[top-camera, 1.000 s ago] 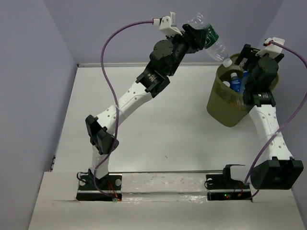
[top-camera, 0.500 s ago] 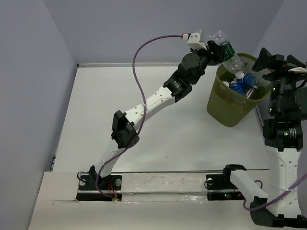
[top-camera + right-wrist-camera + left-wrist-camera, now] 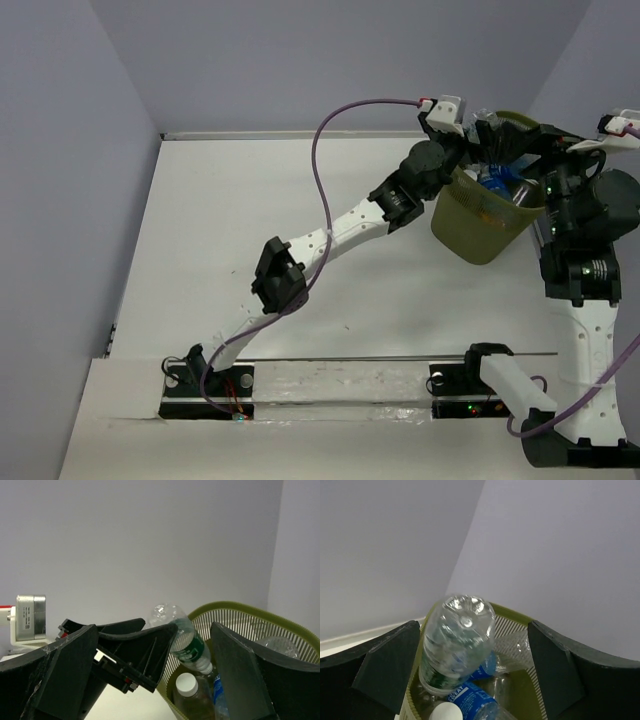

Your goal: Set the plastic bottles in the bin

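The olive-green wire-mesh bin stands at the table's far right, tilted, with several plastic bottles inside. My left gripper hovers open over its rim. Between its spread fingers a clear green-labelled bottle points neck-down into the bin, touching neither finger. Below it lie a blue-labelled bottle and a white cap. My right gripper is open at the bin's right side, holding nothing. The right wrist view shows the green-labelled bottle above a white-capped bottle.
The left arm stretches diagonally across the white table from its base. A purple cable loops above it. The right arm stands upright by the right wall. Grey walls close in behind and beside the bin.
The left arm has swung right over the bin and its jaws have opened, letting go of the green-labelled bottle. The right arm has risen a little at the bin's right side.
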### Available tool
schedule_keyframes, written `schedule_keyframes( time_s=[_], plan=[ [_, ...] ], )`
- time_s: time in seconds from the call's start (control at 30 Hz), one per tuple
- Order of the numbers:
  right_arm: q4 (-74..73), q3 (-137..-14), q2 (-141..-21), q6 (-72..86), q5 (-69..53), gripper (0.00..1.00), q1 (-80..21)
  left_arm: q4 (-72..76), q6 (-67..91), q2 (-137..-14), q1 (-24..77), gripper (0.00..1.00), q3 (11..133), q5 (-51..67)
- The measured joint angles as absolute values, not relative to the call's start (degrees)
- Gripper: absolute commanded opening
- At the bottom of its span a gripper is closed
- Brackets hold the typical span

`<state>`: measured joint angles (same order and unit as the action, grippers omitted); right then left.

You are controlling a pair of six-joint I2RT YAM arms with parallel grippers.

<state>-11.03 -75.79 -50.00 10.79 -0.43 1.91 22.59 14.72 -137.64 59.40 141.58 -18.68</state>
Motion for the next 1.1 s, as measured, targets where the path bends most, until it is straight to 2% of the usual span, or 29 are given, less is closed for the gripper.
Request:
schedule_keyframes(
  time_s=[0.17, 0.27, 0.43, 0.73, 0.93, 1.1],
  plan=[
    [-11.14, -75.79, -48.84, 11.62, -2.20, 0.97, 1.91, 23.16, 12.14, -135.92, 59.00, 0.99, 140.84, -18.70],
    [-11.14, -75.79, -47.48, 12.25, -3.20, 0.97, 1.91, 22.79, 10.13, -130.78, 58.74, 0.99, 137.08, -18.85],
    [-11.11, -74.87, -44.18, 13.17, -5.13, 1.00, 1.91, 22.96, 6.59, -114.61, 58.46, 0.99, 124.31, -20.23],
    [-4.36, -67.88, -34.81, 19.35, -15.90, 1.00, 1.91, 23.92, 8.64, -73.21, 55.99, 0.99, 89.84, -30.50],
    [4.49, -63.90, -37.54, 27.22, -33.95, 1.00, 1.91, 11.16, 13.85, -53.78, 55.94, 0.99, 70.19, -36.60],
    [11.84, -55.75, -37.54, 33.78, -45.89, 1.00, 1.91, -8.25, 19.90, -37.58, 56.14, 0.99, 56.34, -40.91]
  ],
)
